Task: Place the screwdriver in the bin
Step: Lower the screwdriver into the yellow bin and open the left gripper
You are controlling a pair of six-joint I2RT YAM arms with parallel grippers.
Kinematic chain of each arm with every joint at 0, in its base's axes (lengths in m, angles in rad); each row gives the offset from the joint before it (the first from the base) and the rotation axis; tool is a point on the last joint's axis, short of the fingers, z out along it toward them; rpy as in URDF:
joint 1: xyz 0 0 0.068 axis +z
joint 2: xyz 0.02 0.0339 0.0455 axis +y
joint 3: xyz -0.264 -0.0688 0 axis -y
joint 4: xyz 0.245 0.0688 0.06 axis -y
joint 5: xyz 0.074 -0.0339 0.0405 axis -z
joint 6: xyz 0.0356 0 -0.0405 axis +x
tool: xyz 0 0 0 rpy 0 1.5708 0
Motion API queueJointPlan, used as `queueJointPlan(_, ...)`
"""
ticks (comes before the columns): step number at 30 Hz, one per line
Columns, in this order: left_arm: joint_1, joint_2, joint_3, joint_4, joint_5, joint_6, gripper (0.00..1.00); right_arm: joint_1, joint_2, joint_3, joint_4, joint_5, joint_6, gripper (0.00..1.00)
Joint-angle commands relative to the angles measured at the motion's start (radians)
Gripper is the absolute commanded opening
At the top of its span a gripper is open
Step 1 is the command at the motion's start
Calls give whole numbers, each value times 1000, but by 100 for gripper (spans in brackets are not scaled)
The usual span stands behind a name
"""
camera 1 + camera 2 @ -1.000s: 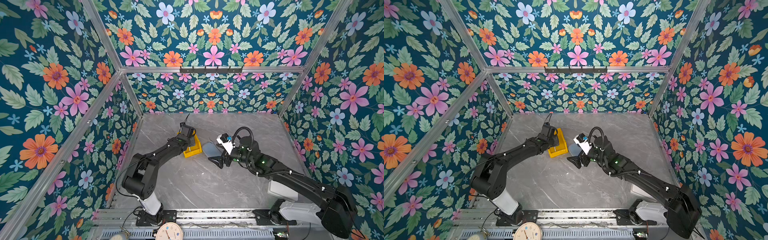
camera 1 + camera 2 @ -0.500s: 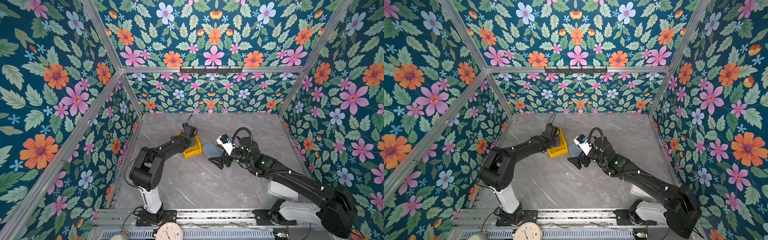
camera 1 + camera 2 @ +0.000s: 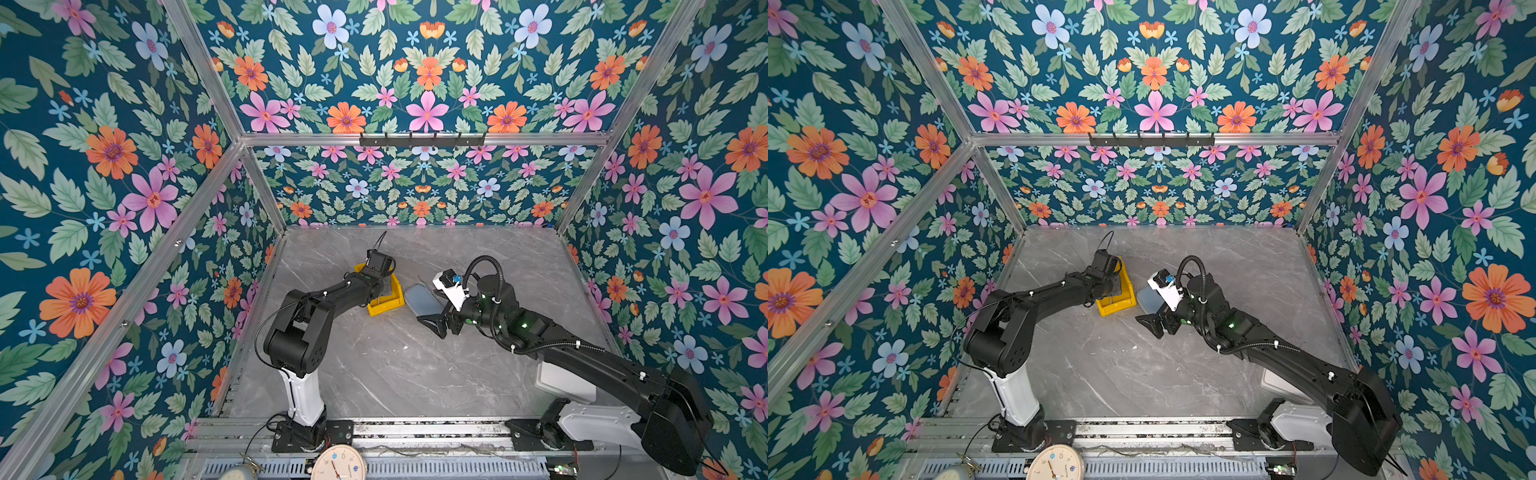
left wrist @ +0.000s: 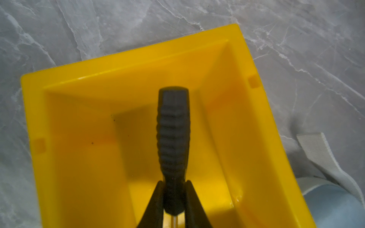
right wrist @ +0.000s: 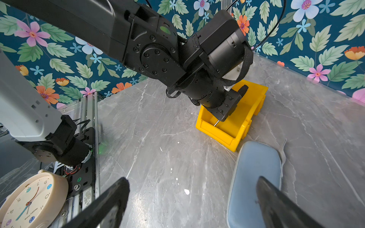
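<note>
Enclosed cell with floral-print walls (image 3: pixel 428 108) and a grey marble-pattern tabletop (image 3: pixel 395 365).

Bin (image 3: pixel 390 306): yellow, open-topped, set near table centre, toward 11 o'clock from it in both top views. Floor bare apart from the screwdriver in the left wrist view.

Pale blue case (image 3: pixel 422 301): just beside the bin at its 3 o'clock. Not part of the job.

Right gripper (image 5: pixel 191 180): spread wide, holding nothing, parked well above the table at 4 o'clock from the bin.

Left gripper (image 4: pixel 174 183): positioned over the bin and opening to release the screwdriver (image 4: pixel 173 128) at the narrow collar between handle and shaft. Both fingers against the handle in the left wrist view; grip loosening.

Screwdriver: lowered into the bin, resting on the floor. Handle directed toward the tall back wall, shaft tip (image 5: pixel 216 123) protruding behind the gripper toward the low front lip.

Handling, by judgement:
- Treat as light, rigid and slim.
- Expect good friction from the ribbed black handle.
- Expect the thin metal shaft to be slick and prone to pivoting or rolling.
- Take hold across the handle, close to the collar, never on the shaft alone.
- Keep lengthwise alignment with the bin to clear the walls at both ends.
- Regard as robust; probably no harm from a short drop onto plastic.
</note>
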Motion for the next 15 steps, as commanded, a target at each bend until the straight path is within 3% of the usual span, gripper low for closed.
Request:
queueJointPlan(1,1,-23,-8,16,-8,-8,35,0,-11,-3,33,31,5,99)
queueJointPlan(4,0,-54,-29,40,-5,-8,43,0,-18,-12,43,56,6,99)
queueJointPlan(15,-8,-219,-77,99,-7,15,58,-1,-45,-34,80,131,18,99)
